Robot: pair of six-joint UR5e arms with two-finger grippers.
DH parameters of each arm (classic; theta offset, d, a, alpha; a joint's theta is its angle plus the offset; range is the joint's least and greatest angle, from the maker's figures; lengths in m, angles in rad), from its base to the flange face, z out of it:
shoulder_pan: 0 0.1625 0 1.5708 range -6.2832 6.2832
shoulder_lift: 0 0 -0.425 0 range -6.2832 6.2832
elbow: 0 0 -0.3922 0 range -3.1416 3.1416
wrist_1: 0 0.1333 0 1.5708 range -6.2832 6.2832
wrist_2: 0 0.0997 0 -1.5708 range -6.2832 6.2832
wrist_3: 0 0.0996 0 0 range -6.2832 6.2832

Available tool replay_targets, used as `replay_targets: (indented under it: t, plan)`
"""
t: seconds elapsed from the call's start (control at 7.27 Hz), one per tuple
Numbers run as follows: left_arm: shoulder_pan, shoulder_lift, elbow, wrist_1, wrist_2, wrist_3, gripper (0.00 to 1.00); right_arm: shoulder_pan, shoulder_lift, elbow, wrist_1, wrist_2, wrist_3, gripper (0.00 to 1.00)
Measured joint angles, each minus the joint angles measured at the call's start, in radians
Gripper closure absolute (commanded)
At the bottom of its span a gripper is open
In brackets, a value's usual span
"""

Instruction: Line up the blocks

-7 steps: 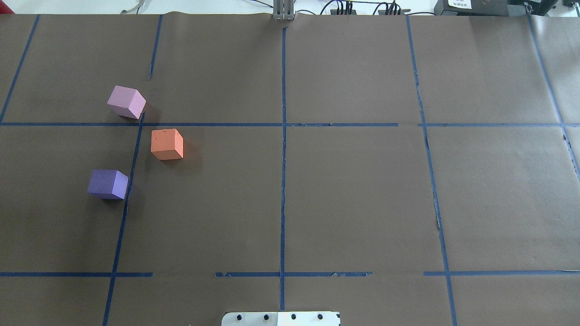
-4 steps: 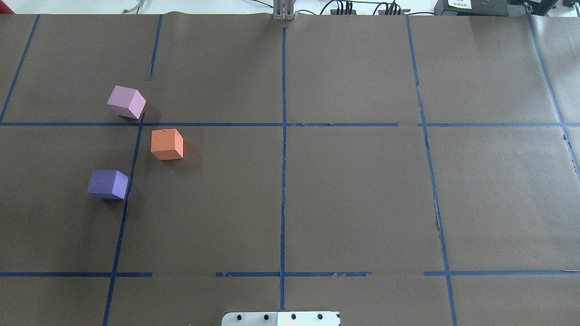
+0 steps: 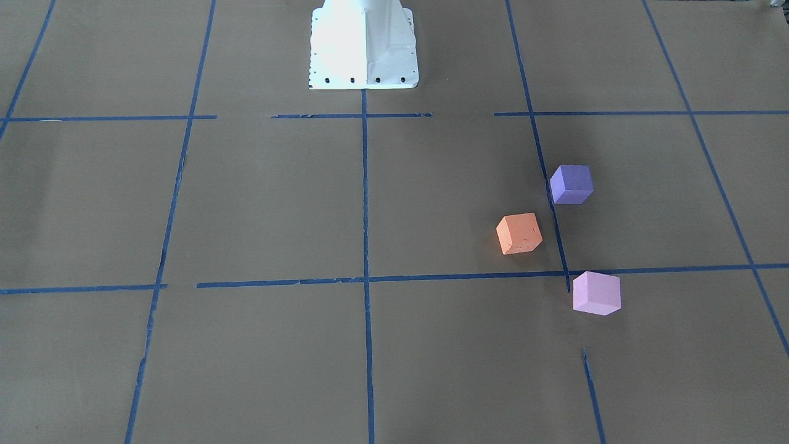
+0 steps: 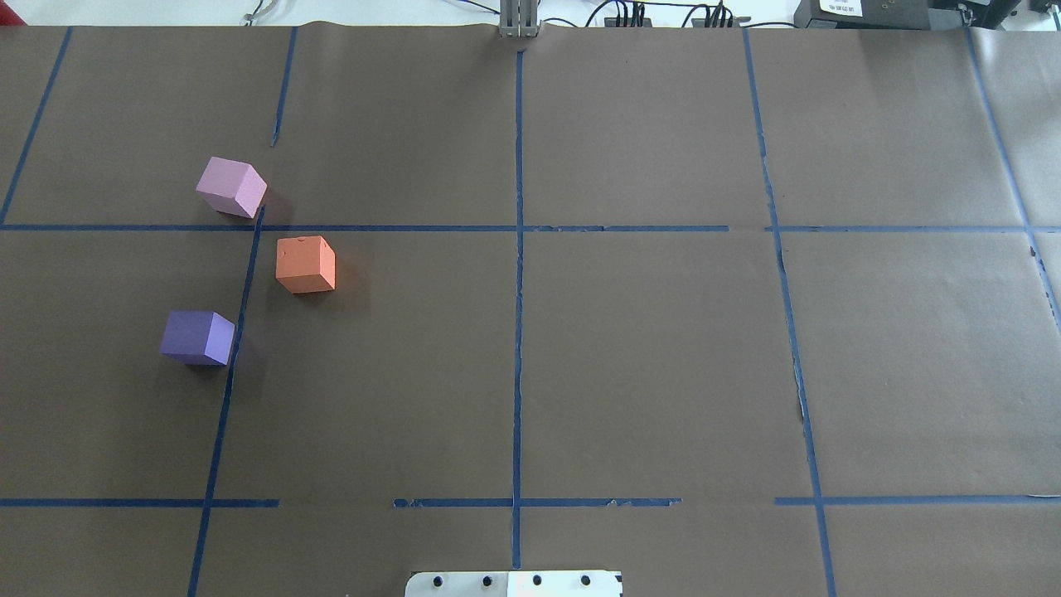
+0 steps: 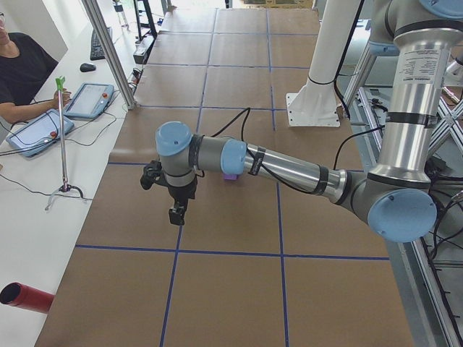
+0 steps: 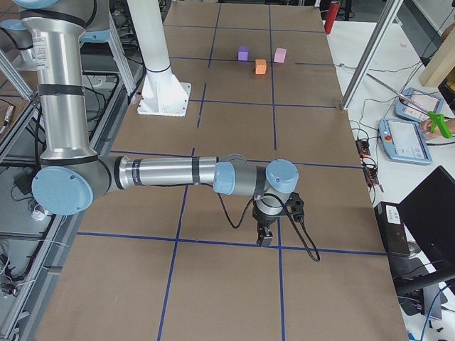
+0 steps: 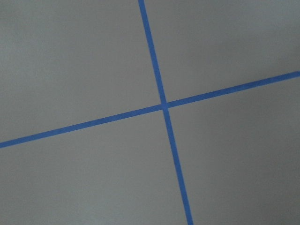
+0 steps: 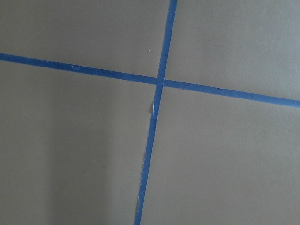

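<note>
- left gripper (image 5: 177, 213): hangs on the near arm in the left-end view, pointing down over bare tabletop (image 4: 646, 365) to the left of all three blocks. It is spread open. Its wrist camera shows only a crossing of blue tape lines (image 7: 163, 105) and no block, but it is moving rather than parked.
- purple block (image 4: 197, 337): left half of the tabletop, nearest the robot of the three, just left of a lengthwise tape line and standing free.
- pink-lilac block (image 4: 232, 187): farthest of the three, just on the far side of a crosswise tape line.
- orange block (image 4: 306, 264): between the other two in depth but offset to the right and apart from both. The three form a bend, not a line, so the task is judged not yet begun.
- base plate (image 4: 514, 583): near edge, centre. The overhead view catches only its rim, while the front-facing view shows the pedestal rising from it.
- right gripper (image 6: 264, 236): on the near arm in the right-end view, pointing down, well to the right of the blocks. It is spread open. Only the side views show the arms; the overhead and front-facing views show the blocks alone.
</note>
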Motion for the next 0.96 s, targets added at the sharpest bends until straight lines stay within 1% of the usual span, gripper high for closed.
replay_targets:
  t: [0.14, 0.28, 0.41, 0.55, 0.69, 0.96]
  plan:
    - [0.059, -0.071, -0.044, 0.064, -0.013, -0.106, 0.00, 0.000, 0.000, 0.000, 0.000, 0.000, 0.000, 0.00]
    - [0.131, -0.142, -0.069, 0.101, -0.030, -0.238, 0.00, 0.000, 0.000, 0.000, 0.000, 0.000, 0.001, 0.00]
    - [0.204, -0.189, -0.079, 0.102, -0.041, -0.361, 0.00, 0.000, 0.000, 0.000, 0.000, 0.000, 0.001, 0.00]
    - [0.272, -0.214, -0.079, 0.068, -0.048, -0.462, 0.00, 0.000, 0.000, 0.000, 0.000, 0.000, 0.001, 0.00]
    - [0.337, -0.225, -0.067, -0.001, -0.051, -0.568, 0.00, 0.000, 0.000, 0.000, 0.000, 0.000, 0.001, 0.00]
    - [0.463, -0.230, -0.002, -0.183, -0.049, -0.757, 0.00, 0.000, 0.000, 0.001, 0.000, 0.000, 0.001, 0.00]
